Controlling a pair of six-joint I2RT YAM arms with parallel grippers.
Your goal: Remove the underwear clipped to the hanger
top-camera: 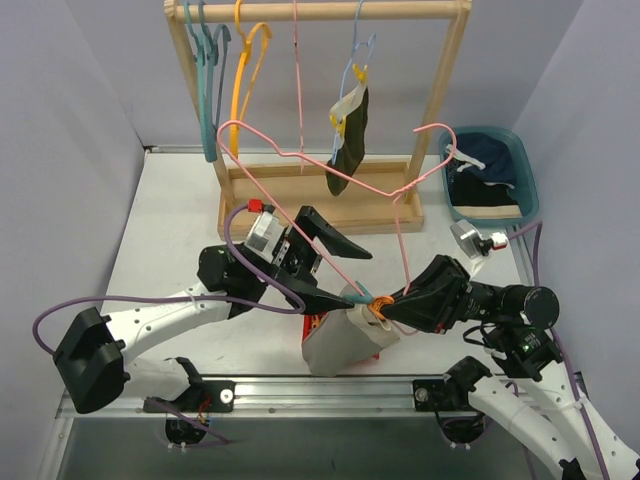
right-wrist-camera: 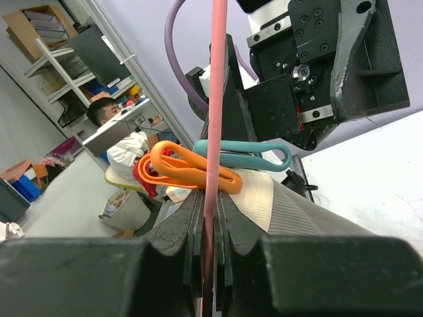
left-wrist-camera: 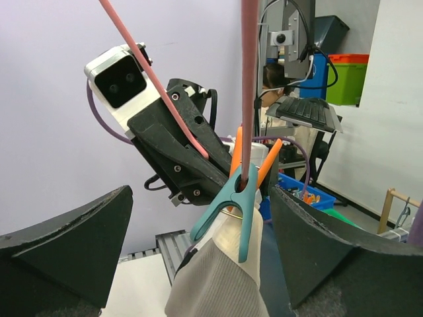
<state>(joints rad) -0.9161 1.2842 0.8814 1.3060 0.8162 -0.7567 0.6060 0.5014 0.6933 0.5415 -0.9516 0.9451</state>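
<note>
Underwear [top-camera: 335, 348], grey-beige, hangs high over the tabletop [top-camera: 170, 230] from a pink hanger [top-camera: 402, 250] by 2 pegs: a teal clip [left-wrist-camera: 238, 198] and an orange clip [right-wrist-camera: 188, 170]. Right fingers [top-camera: 405, 303] clench the wire. Left fingers [top-camera: 330, 237] gape around the teal clip, seemingly untouching. Unclipping is in hand; next, squeeze that clip.

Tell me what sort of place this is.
Probably a robotics lab: robot arms bolted to a walled-in table, a wooden hanger rack set up as a prop, and a seated person near storage shelves beyond.
</note>
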